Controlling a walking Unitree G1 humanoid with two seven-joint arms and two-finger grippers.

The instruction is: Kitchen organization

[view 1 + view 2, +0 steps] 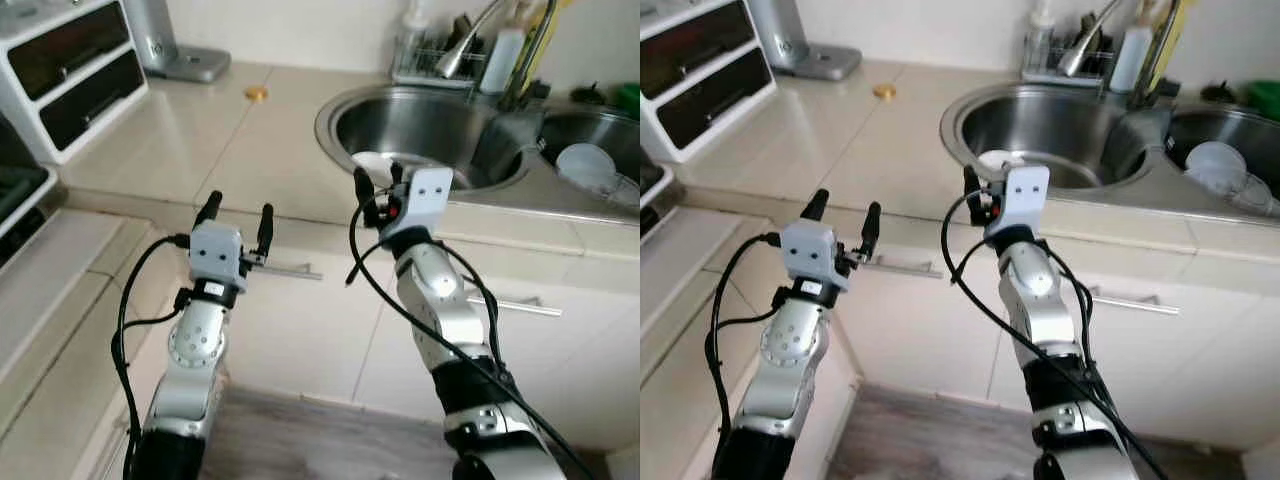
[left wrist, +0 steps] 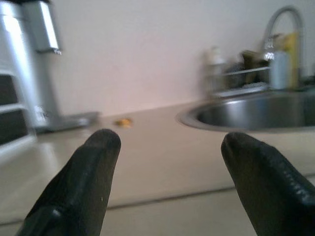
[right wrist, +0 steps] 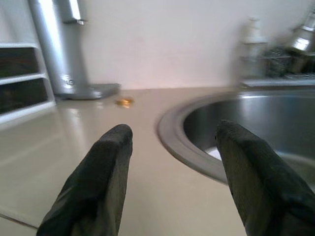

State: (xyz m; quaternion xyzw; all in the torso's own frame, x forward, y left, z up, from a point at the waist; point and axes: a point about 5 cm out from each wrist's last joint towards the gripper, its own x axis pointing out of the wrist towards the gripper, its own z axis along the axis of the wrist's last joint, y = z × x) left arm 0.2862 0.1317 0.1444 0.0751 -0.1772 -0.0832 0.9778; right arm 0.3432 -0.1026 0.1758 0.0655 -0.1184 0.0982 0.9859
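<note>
Both arms are raised in front of a beige kitchen counter. My left gripper hangs open at the counter's front edge, nothing between its fingers. My right gripper is open too, just at the front rim of the round steel sink. A white dish lies in the sink behind the right fingers. A small yellow-orange item rests on the counter farther back, also seen as the orange item in the right wrist view.
A silver appliance base stands at the back left beside a white drawer unit. A tap, dish rack and bottles sit behind the sink. A second basin with white dishes lies right. Cabinet handles run below the counter.
</note>
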